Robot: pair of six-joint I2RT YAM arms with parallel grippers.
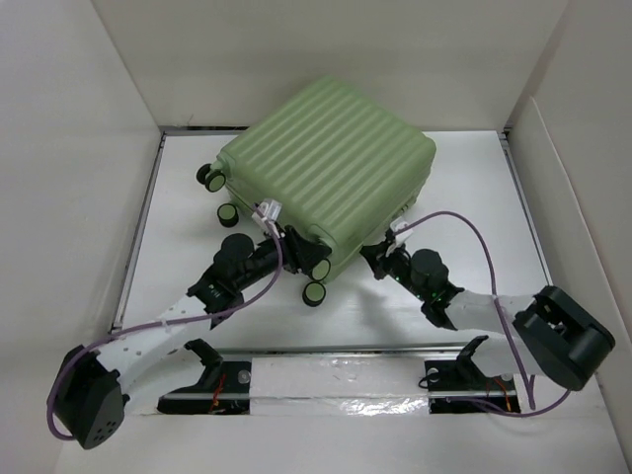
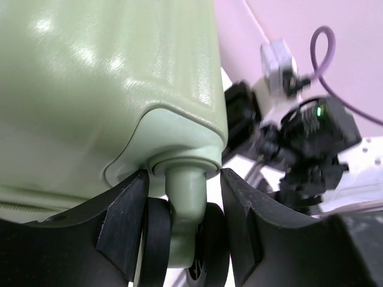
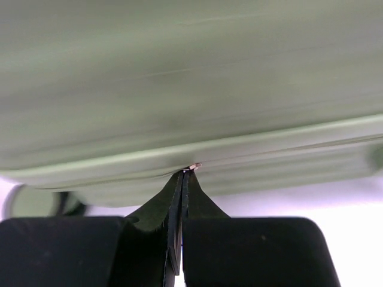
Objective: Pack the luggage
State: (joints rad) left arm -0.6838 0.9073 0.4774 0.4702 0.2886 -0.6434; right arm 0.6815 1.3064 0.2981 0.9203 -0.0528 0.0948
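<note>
Starting at the left, the left gripper point(image 2: 182, 194) sits at the near-left corner of the luggage point(image 1: 331, 168). Its fingers point(image 2: 128, 209) are set apart on either side of the corner caster point(image 2: 184, 197), close against the twin black wheels. I cannot tell whether they are squeezing or only bracketing it. The pale green case lies flat and shut on the white table point(image 1: 178, 247), ribbed shell upward, towards the back and a little skewed, with its wheels on the left and near sides.

On the right, the right gripper point(image 3: 182, 185) has its fingers brought together tip to tip at the seam point(image 3: 287, 143) on the case's near-right edge. A small pale tab point(image 3: 194, 167) shows just at the tips. It looks like a zip pull, though the blurred view does not settle that, nor whether the tab is truly pinched.

The step in hand appears to be working the zip while the case is steadied. To do it well, the left arm should hold the caster firmly and stay put, so the shell cannot slide or swivel. The right arm should draw along the seam line, not away from it, keeping the tips low against the edge. A pull off-line would likely slip the tab or drag the case.
</note>
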